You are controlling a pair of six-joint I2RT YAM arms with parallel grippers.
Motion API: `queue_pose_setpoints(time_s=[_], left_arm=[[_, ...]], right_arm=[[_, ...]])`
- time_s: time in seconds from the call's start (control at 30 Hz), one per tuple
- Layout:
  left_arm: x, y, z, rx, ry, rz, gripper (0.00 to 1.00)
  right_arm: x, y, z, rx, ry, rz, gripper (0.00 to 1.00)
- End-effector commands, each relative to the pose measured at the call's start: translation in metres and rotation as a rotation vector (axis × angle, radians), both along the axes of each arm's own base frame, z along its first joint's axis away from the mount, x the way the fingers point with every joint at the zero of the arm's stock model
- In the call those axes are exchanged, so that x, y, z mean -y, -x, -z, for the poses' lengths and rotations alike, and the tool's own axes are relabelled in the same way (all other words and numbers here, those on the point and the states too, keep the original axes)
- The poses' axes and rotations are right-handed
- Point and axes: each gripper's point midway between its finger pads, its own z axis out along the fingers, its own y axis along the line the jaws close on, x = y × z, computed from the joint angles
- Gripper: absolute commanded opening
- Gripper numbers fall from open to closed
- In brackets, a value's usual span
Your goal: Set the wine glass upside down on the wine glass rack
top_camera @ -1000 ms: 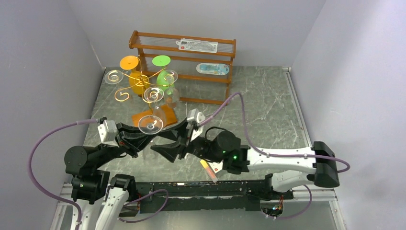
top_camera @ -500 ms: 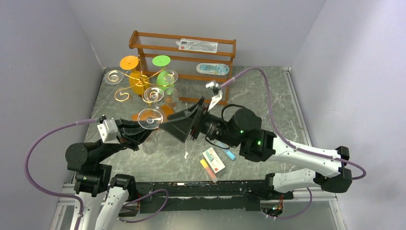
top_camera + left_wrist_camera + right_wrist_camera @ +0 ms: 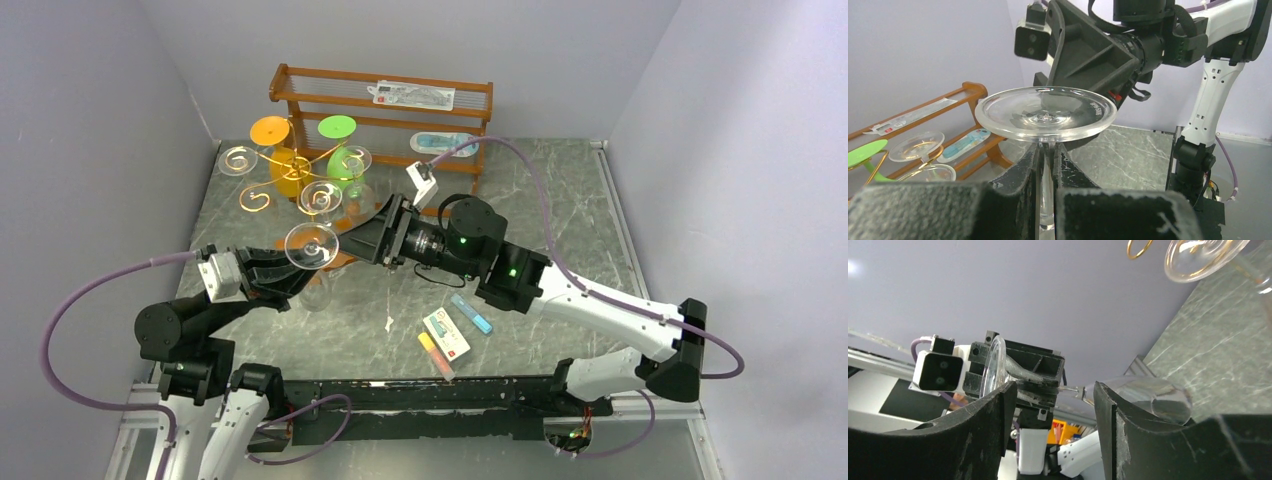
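My left gripper [image 3: 298, 276] is shut on the stem of a clear wine glass [image 3: 311, 245], held upside down with its round foot on top and its bowl hanging below. In the left wrist view the stem runs between my fingers [image 3: 1025, 172] under the foot [image 3: 1045, 112]. My right gripper [image 3: 352, 240] stands open just right of the glass, pointing at it, with nothing between its fingers [image 3: 983, 425]. The wine glass rack [image 3: 300, 172], gold wire with spiral arms, stands behind the glass at the back left. Several clear, orange and green glasses hang on it.
A two-tier brown wooden shelf [image 3: 385, 112] with packets on it stands along the back wall behind the rack. A small box [image 3: 446, 334], a blue stick [image 3: 470, 313] and a yellow-pink stick [image 3: 432, 350] lie on the marble table near the front middle.
My right arm has moved a little up and back, and its open gripper now sits beside the glass. The left gripper has shifted slightly with the glass.
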Motion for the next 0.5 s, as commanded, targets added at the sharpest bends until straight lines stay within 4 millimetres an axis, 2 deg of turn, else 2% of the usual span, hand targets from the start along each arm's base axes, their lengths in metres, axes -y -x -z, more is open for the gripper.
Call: queue_pose_setpoints(time_s=[0.0, 0.23, 0.33, 0.47], left_arm=[[-0.001, -0.003, -0.001, 0.039, 0.007, -0.016, 0.05], [-0.012, -0.013, 0.0, 0.019, 0.035, -0.115, 0.05], [-0.011, -0.015, 0.004, 0.012, 0.031, -0.11, 0.05], [-0.005, -0.014, 0.01, -0.006, -0.006, -0.065, 0.05]], right_arm=[[-0.005, 0.018, -0.019, -0.035, -0.098, -0.115, 0.61], [0.019, -0.002, -0.015, -0.117, -0.147, 0.029, 0.64], [0.024, 0.001, -0.025, -0.1, -0.201, 0.016, 0.63], [0.017, 0.009, -0.036, -0.063, -0.22, -0.043, 0.62]])
